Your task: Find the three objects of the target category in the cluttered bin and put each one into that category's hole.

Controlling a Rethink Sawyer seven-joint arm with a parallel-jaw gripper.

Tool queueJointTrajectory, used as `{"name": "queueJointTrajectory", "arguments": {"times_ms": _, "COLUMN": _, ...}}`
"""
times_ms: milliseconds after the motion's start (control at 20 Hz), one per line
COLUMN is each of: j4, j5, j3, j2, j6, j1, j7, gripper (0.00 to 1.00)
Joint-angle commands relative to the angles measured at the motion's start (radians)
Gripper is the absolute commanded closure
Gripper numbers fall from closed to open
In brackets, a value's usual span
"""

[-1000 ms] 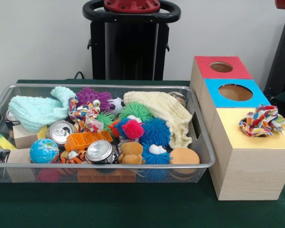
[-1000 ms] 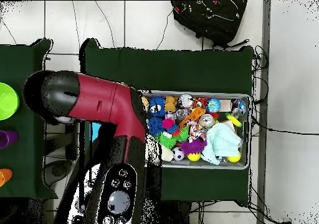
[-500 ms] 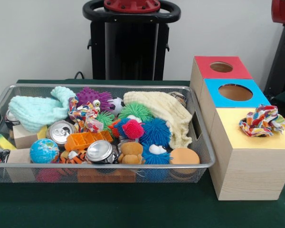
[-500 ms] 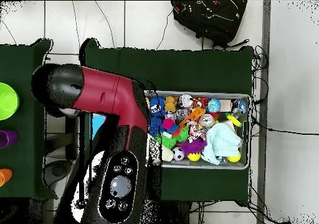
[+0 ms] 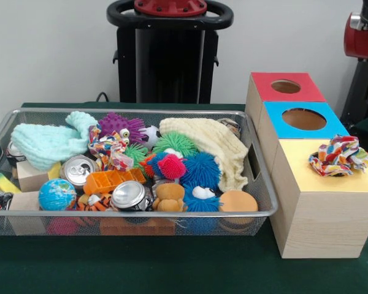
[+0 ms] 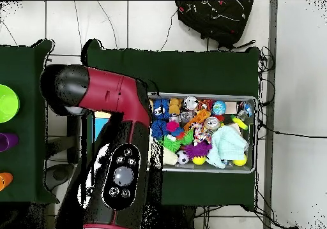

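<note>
The wire mesh bin (image 5: 141, 214) stands at the left, full of toys; it also shows in the overhead view (image 6: 256, 134). One spotted cloth knot (image 5: 340, 154) lies on the yellow top of the nearest wooden box (image 5: 331, 184), where it hides the hole. A second spotted cloth knot (image 5: 109, 147) lies in the bin between the purple spiky ball (image 5: 119, 125) and a can (image 5: 78, 169). A third is not visible. Only a red part of the arm (image 5: 360, 29) shows at the top right. The arm (image 6: 121, 150) covers the boxes in the overhead view. The gripper is not visible.
The blue-topped box (image 5: 303, 119) and the red-topped box (image 5: 286, 87) stand behind the yellow one. The bin also holds a mint cloth (image 5: 49, 141), a cream cloth (image 5: 208, 144), spiky balls, cans, a globe ball (image 5: 56, 195) and an orange tray (image 5: 113, 179).
The arm has swung: its red part has come further into the top right of the front view, and its elbow has shifted right in the overhead view. The cloths and bin contents have not moved.
</note>
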Motion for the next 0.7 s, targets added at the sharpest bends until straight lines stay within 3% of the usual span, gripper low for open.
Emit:
{"name": "queueJointTrajectory", "arguments": {"times_ms": 50, "j4": 0.032, "j5": -0.008, "j3": 0.03, "j2": 0.069, "j6": -0.076, "j1": -0.032, "j7": 0.258, "gripper": 1.0}}
{"name": "queueJointTrajectory", "arguments": {"times_ms": 700, "j4": 0.024, "j5": 0.0, "j3": 0.033, "j2": 0.082, "j6": -0.098, "j1": -0.039, "j7": 0.246, "gripper": 1.0}}
